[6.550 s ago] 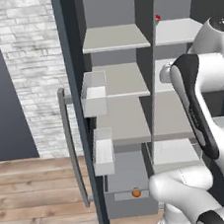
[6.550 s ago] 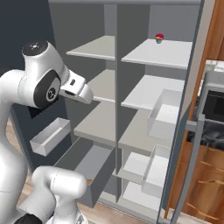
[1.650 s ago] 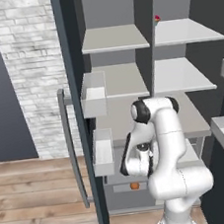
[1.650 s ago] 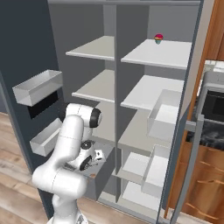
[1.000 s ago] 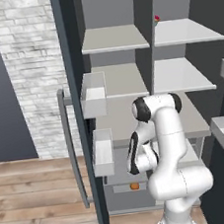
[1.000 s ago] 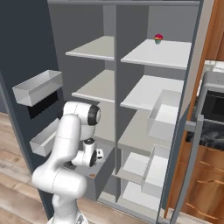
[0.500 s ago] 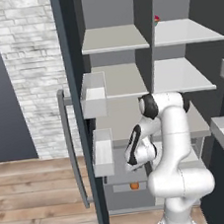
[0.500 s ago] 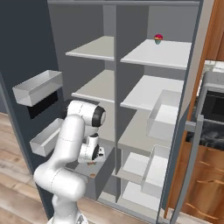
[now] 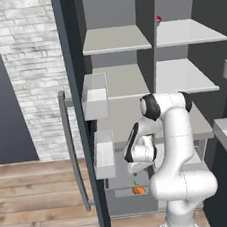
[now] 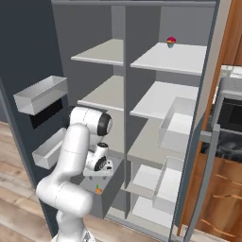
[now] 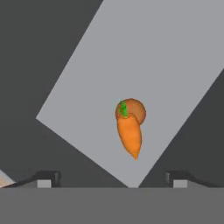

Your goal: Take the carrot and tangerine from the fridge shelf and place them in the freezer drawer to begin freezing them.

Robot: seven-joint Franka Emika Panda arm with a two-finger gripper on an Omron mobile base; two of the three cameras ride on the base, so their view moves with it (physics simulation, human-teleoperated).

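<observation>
My gripper [image 11: 112,179] is open, its fingertips [image 11: 46,179] wide apart with nothing between them. It hangs over the open freezer drawer [image 11: 153,65]. Straight below it is the orange carrot [image 11: 130,136] with its green tip, overlapping the round tangerine [image 11: 136,109]; whether the two touch I cannot tell. From the left base the gripper [image 9: 135,171] sits just above the carrot [image 9: 138,189] inside the drawer [image 9: 121,204]. The right base view has the gripper [image 10: 97,172], the carrot [image 10: 98,190] and the drawer [image 10: 108,193] low in the left compartment. A pale fridge shelf [image 9: 181,74] stands higher up.
White door bins [image 9: 95,90] [image 9: 104,154] hang on the open left door close beside my arm. Another bin [image 10: 177,124] is on the right door. A small red item [image 10: 171,41] sits on the top right shelf. The divider wall runs between the two compartments.
The gripper has gone from shut to open and let go of the carrot, which is now down in the drawer by the tangerine. The hand has shifted slightly right.
</observation>
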